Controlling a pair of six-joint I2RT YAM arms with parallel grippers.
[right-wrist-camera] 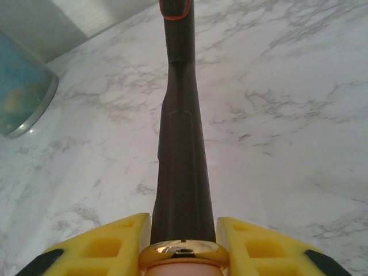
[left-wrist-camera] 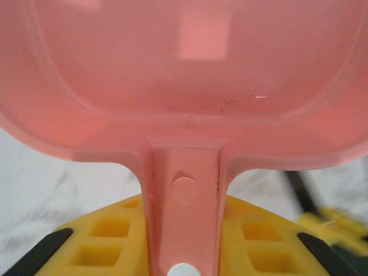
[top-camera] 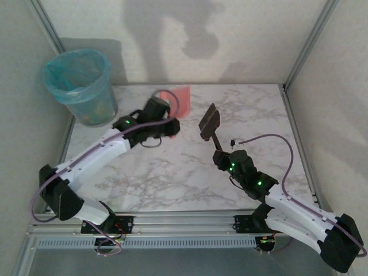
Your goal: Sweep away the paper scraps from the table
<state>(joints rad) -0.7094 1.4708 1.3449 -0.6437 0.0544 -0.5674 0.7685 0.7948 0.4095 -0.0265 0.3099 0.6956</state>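
1. Clamped tight, the left gripper (left-wrist-camera: 184,244) grasps the pink dustpan (left-wrist-camera: 195,69) by its handle, and the right gripper (right-wrist-camera: 184,244) is clenched on the dark stem of the brush (right-wrist-camera: 181,138).
2. As for the paper scraps, I can make out no loose wads on the stretch of table (top-camera: 184,175) that the top view covers. Yellowish patches (right-wrist-camera: 12,100) show through the bin wall and may be them, though I cannot tell for sure.
3. From above, the dustpan hangs raised at the far side of the marble, near the bin (top-camera: 80,86). That placing suits tipping its load in. The pan's inside, seen from the left wrist, looks bare apart from faint specks.
4. The brush points away from the right arm, its bristle head lifted over mid-table. It is well apart from the pan, which probably keeps it clear while the pan is handled.
5. The bin stands on the table's far left corner and is lined with a blue-green bag (top-camera: 75,66). Its contents are too blurred to name.
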